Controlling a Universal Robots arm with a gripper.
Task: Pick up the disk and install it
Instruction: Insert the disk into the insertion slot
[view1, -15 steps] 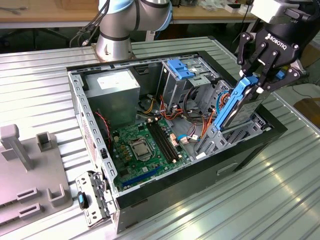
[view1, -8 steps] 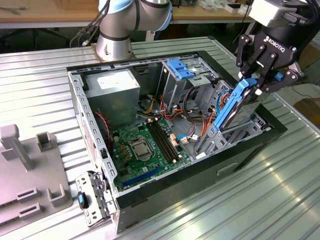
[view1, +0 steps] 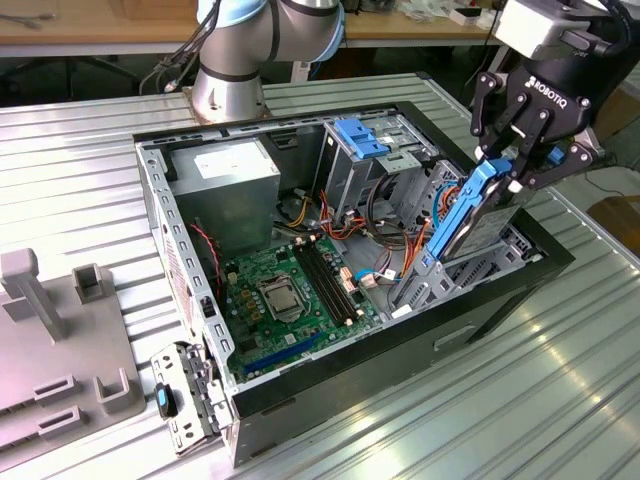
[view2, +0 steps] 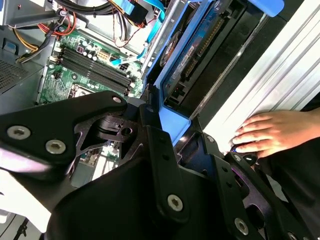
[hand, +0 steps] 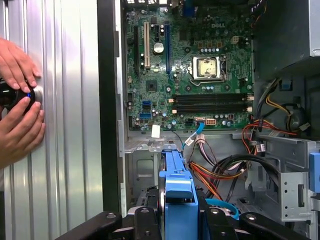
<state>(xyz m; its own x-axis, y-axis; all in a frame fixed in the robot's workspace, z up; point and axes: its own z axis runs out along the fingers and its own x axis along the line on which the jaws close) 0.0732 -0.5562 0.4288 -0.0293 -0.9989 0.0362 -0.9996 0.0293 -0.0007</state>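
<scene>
"While the exterior view looks into the open computer case (view1: 400, 370), what does the claw (view1: 510, 170) have?" asks one technician.

"It is clenched on the upper end of the disk (view1: 470, 225)," says the other. "The disk stands tilted, its lower end down among the bays at the exterior view's right, beside the motherboard (view1: 290, 290)."

"And the second wrist view?"

"The disk (view2: 195, 55) runs away from the claw (view2: 165, 125), blue rail along its edge. A person's hand (view2: 272, 132) rests on the table (view2: 280, 65) just beside the case."

"The first wrist view?"

"The blue carrier end of the disk (hand: 177, 190) sits between the fingers (hand: 212, 220), above the cable bundle (hand: 220, 170). Two hands (hand: 17, 130) on the table hold a small dark object."

"How should it handle?"

"Probably stiff and dense for its size, and fragile against knocks. The plastic rails may flex, so a grip across the framed edges, clear of the circuit side, seems soundest."
</scene>
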